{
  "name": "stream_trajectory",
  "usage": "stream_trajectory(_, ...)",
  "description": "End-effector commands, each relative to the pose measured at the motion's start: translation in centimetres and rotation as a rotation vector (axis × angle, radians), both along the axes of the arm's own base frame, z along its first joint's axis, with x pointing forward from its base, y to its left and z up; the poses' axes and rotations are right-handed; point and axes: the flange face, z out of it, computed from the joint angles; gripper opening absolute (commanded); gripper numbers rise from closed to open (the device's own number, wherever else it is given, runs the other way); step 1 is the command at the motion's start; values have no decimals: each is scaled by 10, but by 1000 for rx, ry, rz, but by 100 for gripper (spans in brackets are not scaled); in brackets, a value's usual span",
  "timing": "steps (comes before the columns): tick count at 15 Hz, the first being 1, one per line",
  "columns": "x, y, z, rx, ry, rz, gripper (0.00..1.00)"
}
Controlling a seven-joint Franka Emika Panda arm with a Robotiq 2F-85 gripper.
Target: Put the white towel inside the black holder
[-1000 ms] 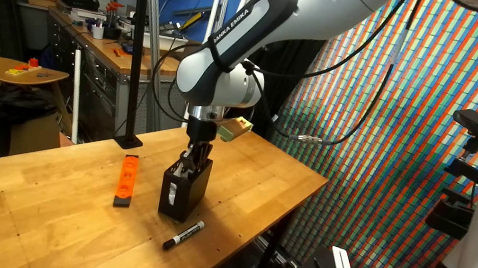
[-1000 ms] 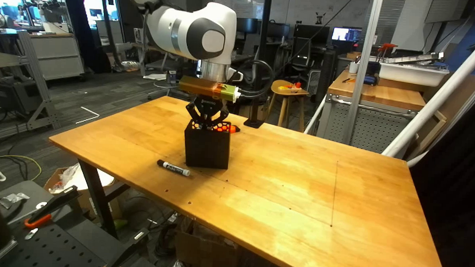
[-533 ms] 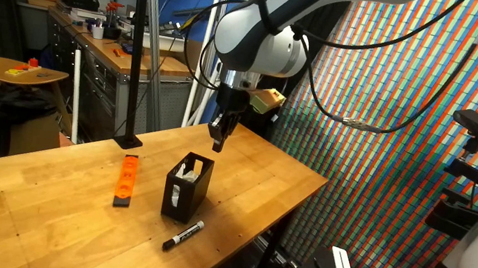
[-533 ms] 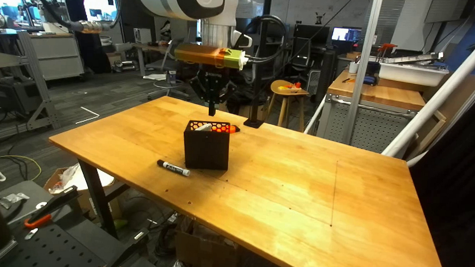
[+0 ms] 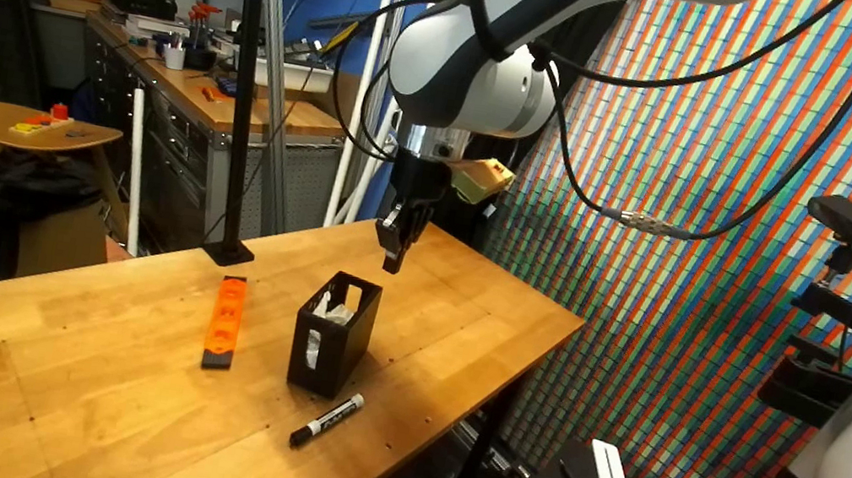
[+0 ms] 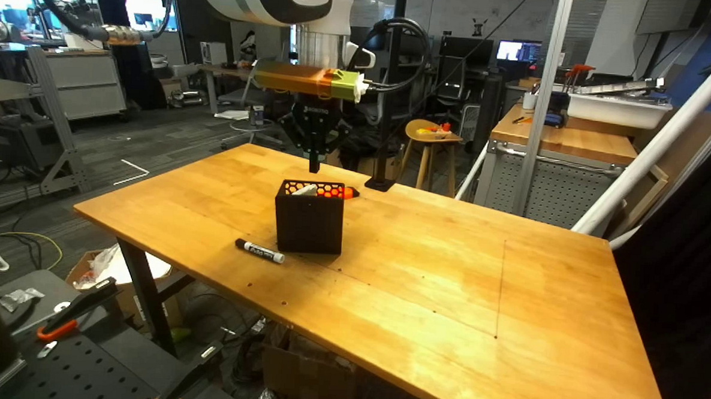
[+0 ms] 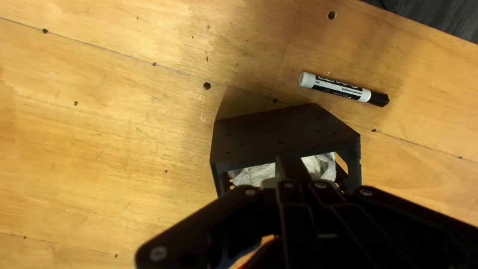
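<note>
At the bottom of the wrist view and just above centre in an exterior view, we are seeing the gripper [image 6: 314,164], its 2 fingertips meeting. Just beyond them in the wrist view, below centre, the white towel [image 7: 320,166] is lying bunched inside the black holder [image 7: 280,130], showing on both sides of the dark fingers. The gripper is hovering higher than the holder's rim, with a gap between, so the towel is sitting lower than the fingertips and apart from them; whether they are hanging straight over the opening we cannot tell. In both exterior views we are seeing the holder standing upright on the wooden table [image 6: 447,287], just left of centre. A peak of towel is showing at its open top, and in an exterior view more is showing through a slot in its end wall. A black-and-white marker [image 7: 343,89], in the upper right of the wrist view, is lying on the table near the holder. Farther back, in the upper right of an exterior view, a white tub [image 6: 620,112] is carrying jumbled grey items; in the upper left of an exterior view, a white cup [image 5: 174,57] is holding slim items.
</note>
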Motion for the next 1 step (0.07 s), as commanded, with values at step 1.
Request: stream_trajectory(1, 0, 0, 1, 0, 1, 0, 4)
